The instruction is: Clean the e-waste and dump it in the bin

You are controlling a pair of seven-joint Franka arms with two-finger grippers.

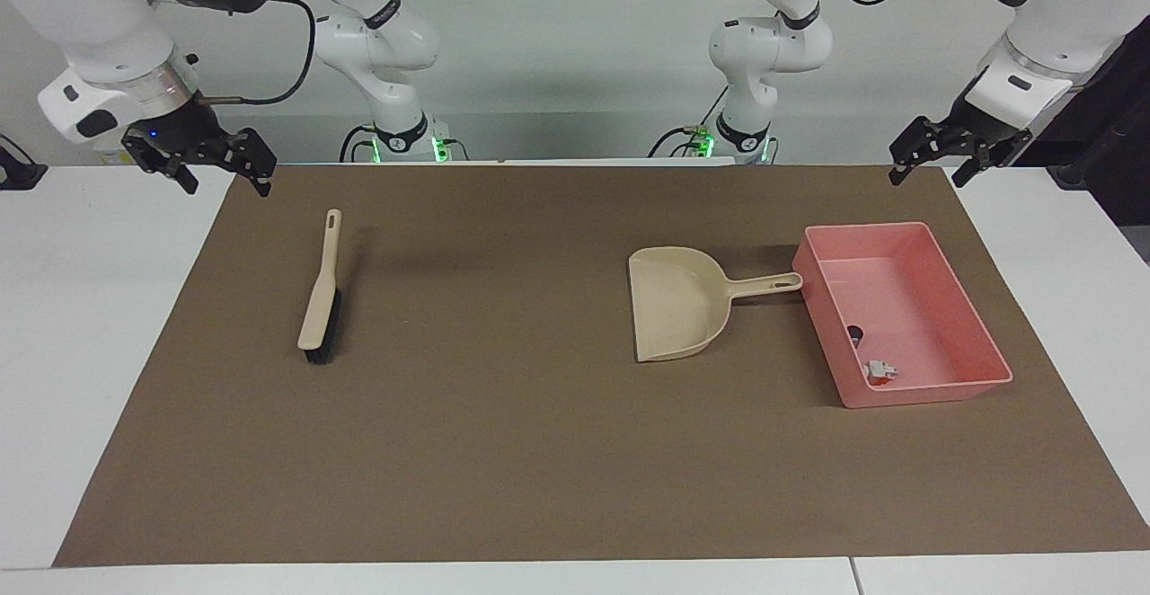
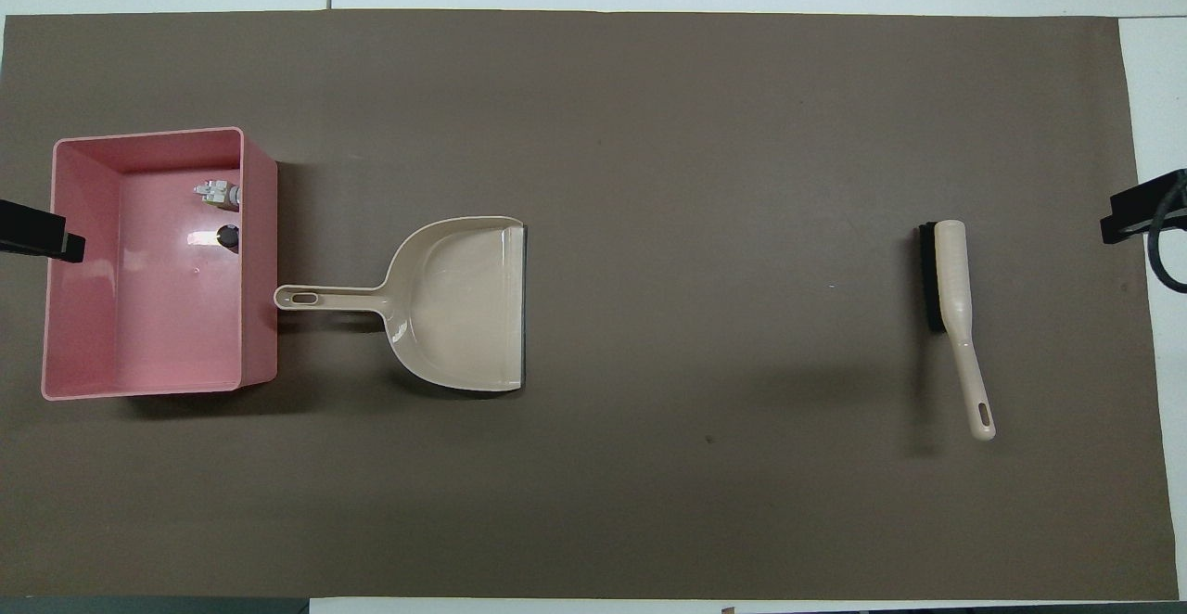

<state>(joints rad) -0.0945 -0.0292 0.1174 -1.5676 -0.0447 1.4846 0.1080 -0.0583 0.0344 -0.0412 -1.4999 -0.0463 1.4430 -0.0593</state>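
Both arms up and parked about midway between the front and back edges of the brown mat [image 1: 503, 451], one at each end, neither touching anything.

Left gripper [image 1: 930, 164]: raised at the left arm's end of the mat, in line with the bin [image 1: 975, 321]. Fingers spread apart, nothing between them. In the overhead view only a black tip shows at the frame edge, overlapping the bin's outer wall.

Right gripper [image 1: 220, 168]: raised at the right arm's end of the mat, about midway front to back, fingers apart, nothing held. Overhead view shows just a black bit of it at the frame edge.

Bin: pink rectangular tray, flat on the mat toward the left arm's end. Both pieces of e-waste lie inside, on the floor against the wall that faces the dustpan [image 1: 674, 303]. White piece [image 1: 880, 370] sits in the corner farthest from the robots; dark piece [image 1: 854, 334] is just beside it, nearer to the robots. They look apart, not touching.

Dustpan: beige, flat on the mat beside the bin, toward the table's middle. Handle end points at the bin wall and is touching or almost touching it, cannot tell which. Scoop looks bare inside.

Brush [image 1: 321, 294]: beige handle, black bristles, lying on the mat toward the right arm's end, well apart from the dustpan, handle pointing toward the robots.
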